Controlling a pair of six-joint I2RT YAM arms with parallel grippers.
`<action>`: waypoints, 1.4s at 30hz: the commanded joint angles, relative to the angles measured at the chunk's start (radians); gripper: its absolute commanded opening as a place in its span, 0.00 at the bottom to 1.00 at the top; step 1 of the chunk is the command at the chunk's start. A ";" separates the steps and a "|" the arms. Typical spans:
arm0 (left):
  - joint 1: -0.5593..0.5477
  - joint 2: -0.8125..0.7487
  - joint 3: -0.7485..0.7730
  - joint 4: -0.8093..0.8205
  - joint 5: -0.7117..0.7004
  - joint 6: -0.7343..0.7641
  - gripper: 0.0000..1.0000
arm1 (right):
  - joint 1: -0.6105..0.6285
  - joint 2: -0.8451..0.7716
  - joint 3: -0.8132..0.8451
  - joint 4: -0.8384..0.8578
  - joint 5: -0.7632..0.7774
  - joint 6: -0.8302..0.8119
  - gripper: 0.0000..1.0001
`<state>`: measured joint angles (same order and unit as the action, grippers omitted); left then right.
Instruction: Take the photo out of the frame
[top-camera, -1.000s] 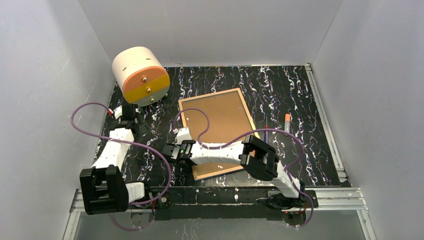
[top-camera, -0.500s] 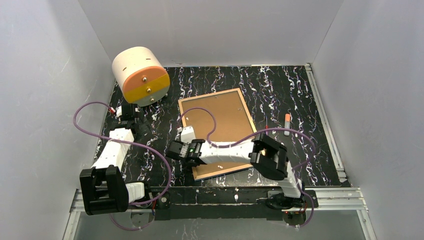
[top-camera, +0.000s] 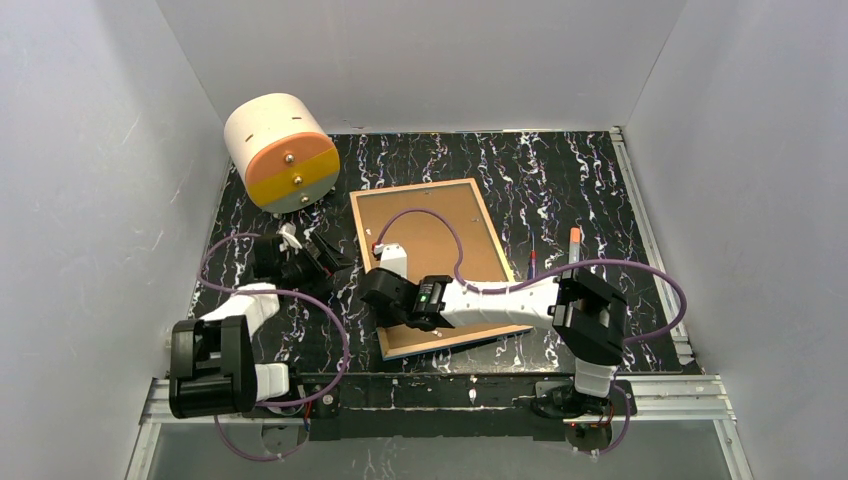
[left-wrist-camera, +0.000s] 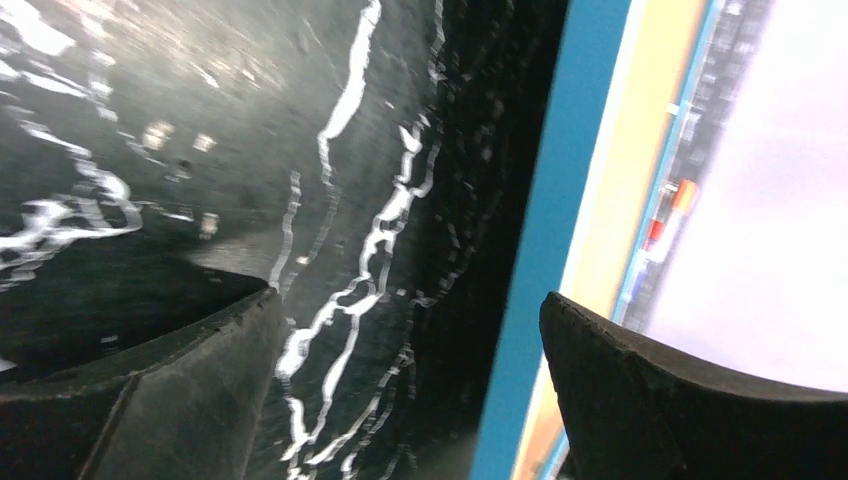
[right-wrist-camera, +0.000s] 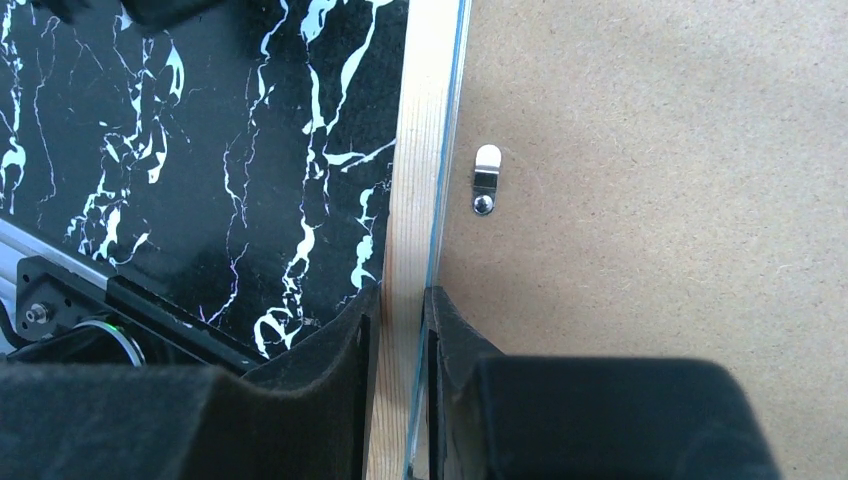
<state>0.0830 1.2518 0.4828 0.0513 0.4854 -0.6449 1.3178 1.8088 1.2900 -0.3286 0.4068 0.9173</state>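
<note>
The frame (top-camera: 362, 250) lies face down on the black marble table, showing light wooden edging and a thin blue rim. The plain brown backing board (top-camera: 432, 245) fills it. The photo is hidden beneath. My right gripper (top-camera: 384, 300) is shut on the frame's left rail (right-wrist-camera: 415, 200), one finger on each side of the wood. A small metal turn clip (right-wrist-camera: 486, 180) sits on the backing board (right-wrist-camera: 650, 200) just ahead. My left gripper (top-camera: 333, 262) is open and empty, close to the frame's left side. The blue rim (left-wrist-camera: 550, 230) runs between its fingertips (left-wrist-camera: 680, 400).
A white cylinder with an orange and yellow face (top-camera: 282, 152) stands at the back left. An orange-capped marker (top-camera: 574, 248) lies right of the frame. Grey walls close in on three sides, with a metal rail along the table's right edge (top-camera: 655, 250).
My right gripper has risen a little at the frame's left rail and the frame has shifted slightly left. My left arm has swung right, from the table's left side to the frame's left edge.
</note>
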 joint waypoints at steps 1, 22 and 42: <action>-0.009 0.043 -0.100 0.444 0.267 -0.266 0.98 | 0.009 -0.056 0.007 0.143 -0.034 0.005 0.01; -0.169 0.123 -0.183 0.670 0.186 -0.314 0.74 | -0.009 -0.085 -0.042 0.198 -0.079 0.015 0.01; -0.173 0.204 -0.225 0.820 0.188 -0.393 0.47 | -0.017 -0.107 -0.077 0.245 -0.116 0.005 0.01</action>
<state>-0.0875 1.4532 0.2607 0.8387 0.6682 -1.0336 1.2968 1.7771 1.2125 -0.2039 0.3103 0.9157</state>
